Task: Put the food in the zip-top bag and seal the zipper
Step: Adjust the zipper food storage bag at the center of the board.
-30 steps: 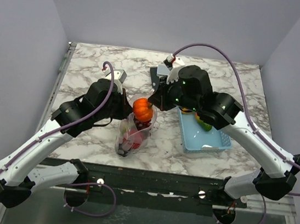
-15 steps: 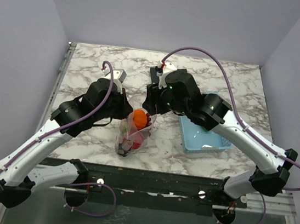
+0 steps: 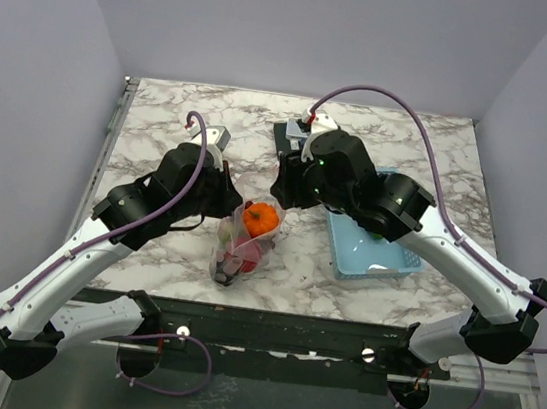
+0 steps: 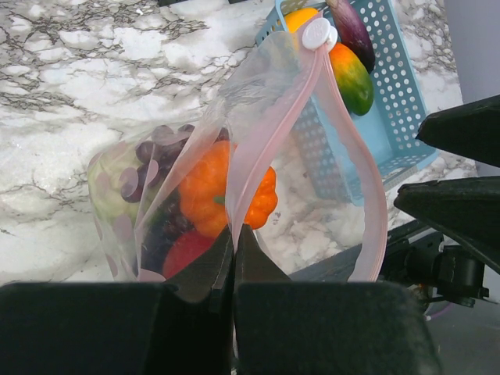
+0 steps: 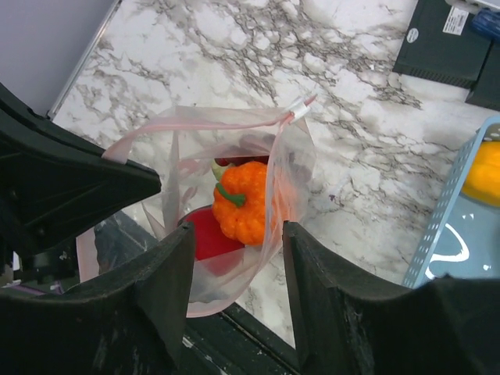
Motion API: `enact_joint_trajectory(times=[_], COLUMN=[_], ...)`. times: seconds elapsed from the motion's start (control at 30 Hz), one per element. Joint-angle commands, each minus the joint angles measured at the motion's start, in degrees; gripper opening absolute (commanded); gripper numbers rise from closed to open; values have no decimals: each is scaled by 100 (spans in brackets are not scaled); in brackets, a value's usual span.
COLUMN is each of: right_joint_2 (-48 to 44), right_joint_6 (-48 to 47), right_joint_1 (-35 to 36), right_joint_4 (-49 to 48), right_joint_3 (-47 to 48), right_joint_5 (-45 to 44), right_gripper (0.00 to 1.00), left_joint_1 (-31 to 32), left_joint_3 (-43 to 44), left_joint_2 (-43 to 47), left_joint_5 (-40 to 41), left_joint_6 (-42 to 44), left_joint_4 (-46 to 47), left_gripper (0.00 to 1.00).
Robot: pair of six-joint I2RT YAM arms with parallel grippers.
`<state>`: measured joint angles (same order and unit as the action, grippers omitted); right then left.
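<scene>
Step in hand: filling. The bag (image 3: 245,241) stands on the table between the two arms, near the front edge, its mouth open. The left claw (image 4: 233,238) is closed, pinching the bag's rim and holding it up. The right claw (image 5: 234,238) hangs just above the mouth, jaws apart, holding nothing. Contents of the bag: orange pumpkin (image 5: 242,207) on top, red piece (image 5: 205,244), grapes (image 4: 147,152), and a pale green piece (image 4: 105,187), probably the cabbage. Not yet bagged, in the blue basket (image 3: 375,261) to the right: mango (image 4: 351,78), eggplant (image 4: 351,31) and a yellow piece (image 5: 484,172). The zipper (image 4: 269,137) gapes, its white slider (image 4: 316,33) at the far end. Next move, by judgement: the right claw closes at the bag's rim while the left keeps the mouth up; sealing comes last. Surface: white marble-patterned table (image 3: 162,129) with grey veins, and a dark box (image 5: 445,39) at its far side. Room: plain pale lilac walls on three sides.
</scene>
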<state>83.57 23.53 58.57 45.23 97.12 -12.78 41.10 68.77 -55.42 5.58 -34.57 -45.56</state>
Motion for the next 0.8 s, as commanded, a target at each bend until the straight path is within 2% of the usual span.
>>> enact_joint_trajectory(times=[0.0, 0.5, 0.57, 0.67, 0.7, 0.77], right_joint_2=[2, 292, 336, 339, 322, 286], right_joint_6=[180, 407, 399, 376, 346, 274], right_joint_1=[50, 50, 50, 50, 50, 50], right_joint_4=[375, 405, 453, 502, 504, 551], right_joint_3=[-173, -494, -455, -308, -248, -57], right_joint_5=[-220, -81, -93, -206, -259, -385], right_gripper=[53, 38, 31, 5, 1, 1], left_joint_1=[29, 24, 27, 29, 23, 28], left_joint_3=[146, 149, 166, 201, 211, 221], left_joint_2=[-1, 39, 44, 68, 72, 111], left_joint_5=[-57, -84, -84, -100, -106, -95], left_joint_6=[-33, -171, -197, -227, -238, -259], left_joint_4=[-32, -34, -34, -33, -34, -37], left_gripper=[0, 0, 0, 0, 0, 0])
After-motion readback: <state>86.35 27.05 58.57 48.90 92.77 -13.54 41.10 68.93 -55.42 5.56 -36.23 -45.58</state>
